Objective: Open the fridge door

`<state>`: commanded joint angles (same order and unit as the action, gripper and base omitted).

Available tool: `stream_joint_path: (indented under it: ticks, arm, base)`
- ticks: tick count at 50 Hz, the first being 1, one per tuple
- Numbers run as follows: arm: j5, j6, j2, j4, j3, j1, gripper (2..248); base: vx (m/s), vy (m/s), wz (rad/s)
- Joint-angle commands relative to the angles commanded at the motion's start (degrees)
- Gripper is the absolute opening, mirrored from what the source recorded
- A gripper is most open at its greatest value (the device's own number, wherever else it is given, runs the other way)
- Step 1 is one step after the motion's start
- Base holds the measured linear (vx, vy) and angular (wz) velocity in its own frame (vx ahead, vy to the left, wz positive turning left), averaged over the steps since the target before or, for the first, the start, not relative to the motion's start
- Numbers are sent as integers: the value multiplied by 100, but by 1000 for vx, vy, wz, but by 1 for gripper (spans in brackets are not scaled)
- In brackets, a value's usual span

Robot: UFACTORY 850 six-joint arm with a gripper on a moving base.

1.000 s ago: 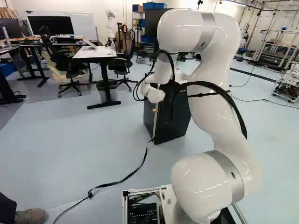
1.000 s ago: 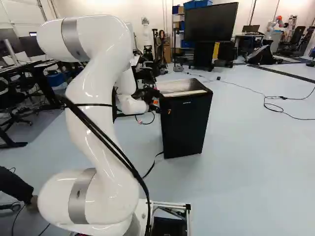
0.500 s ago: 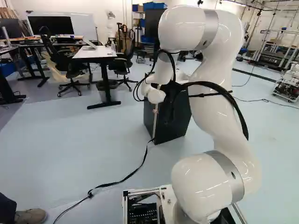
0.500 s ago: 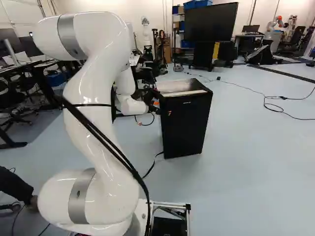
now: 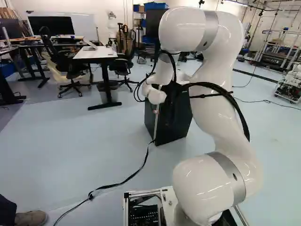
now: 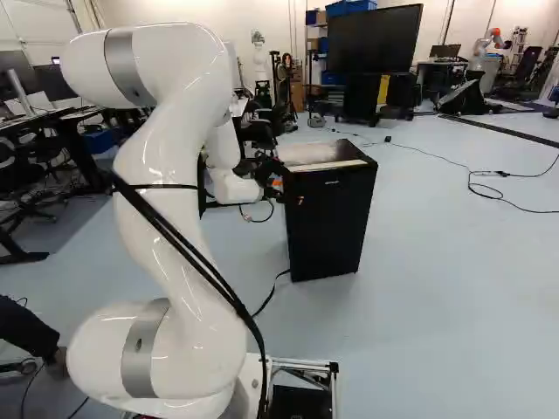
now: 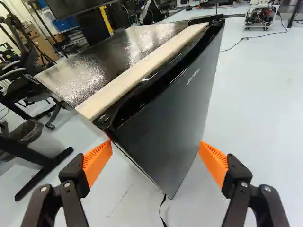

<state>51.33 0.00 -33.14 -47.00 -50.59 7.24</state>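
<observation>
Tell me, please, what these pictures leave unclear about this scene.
- Inside of the fridge: every view, hidden by its walls and door.
- Whether an orange pad of the tool touches it: wrist view, too fine.
- Near end of the black cord: left base view, cut off by the lower edge.

There it went, the white arm (image 5: pixel 225 99)! Between 1.0 s and 0.5 s ago its top bend (image 6: pixel 131 65) rose a touch and eased back toward the base, then over the last 0.5 s it sank slightly. Out beside the fridge (image 6: pixel 336 227), the pincer (image 6: pixel 289 192) dipped a little in stretch 1, then barely lifted in stretch 2!
</observation>
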Motion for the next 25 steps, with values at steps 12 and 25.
stream_joint_path:
  ticks: [12, 25]
  arm:
    - [0, 0, -100, 0, -145, 19, 247]
    - [0, 0, -114, -201, -166, 23, 247]
  base:
    - [0, 0, 0]
    - [0, 0, 0]
